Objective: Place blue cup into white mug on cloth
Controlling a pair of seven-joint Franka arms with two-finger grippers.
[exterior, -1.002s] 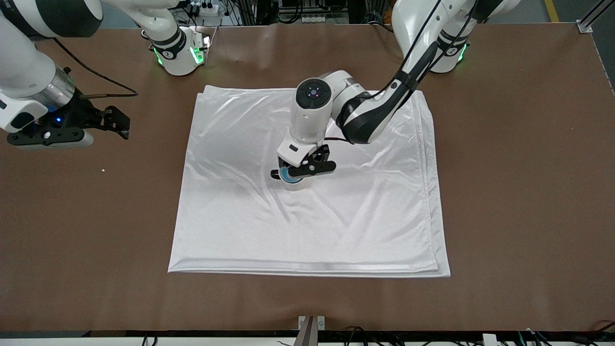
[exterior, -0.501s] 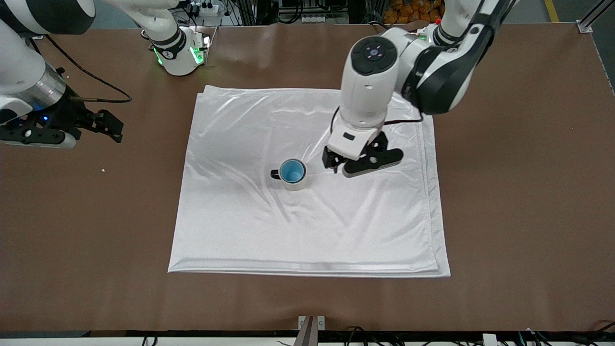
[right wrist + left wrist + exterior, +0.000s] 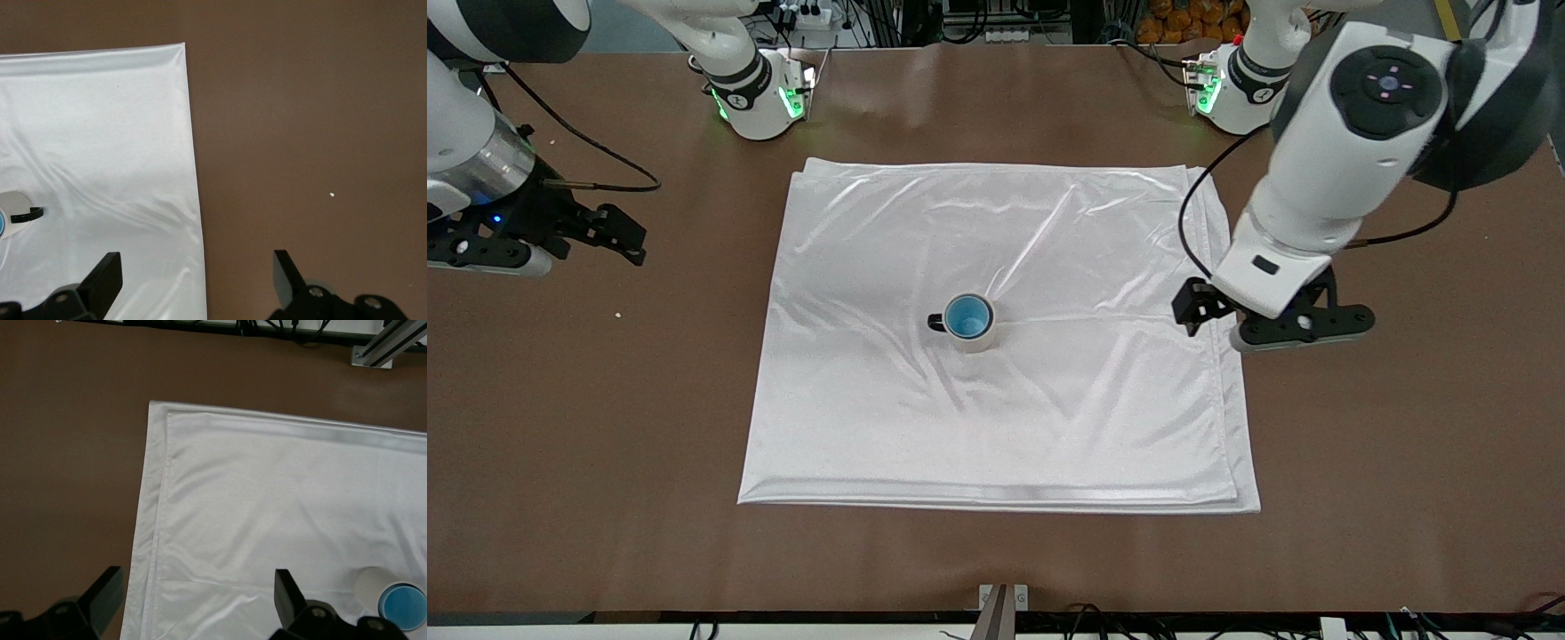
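We see the small light-blue tapered cup [image 3: 968, 316] already seated inside the cream-white round mug [image 3: 976, 335] with its small dark handle, near the middle of the large shiny white wrinkled cloth [image 3: 871, 400]. The left gripper [image 3: 1232, 318] hangs over the cloth's edge toward the left arm's end of the table, fingers spread and empty. The right gripper [image 3: 618, 236] waits over the bare brown table [image 3: 605, 444] at the right arm's end, fingers also apart, holding nothing. We judge little can go wrong now; an arm sweep catching the slippery fabric could drag it and tip the mug. Our count: one cup, one mug, one cloth, two grippers
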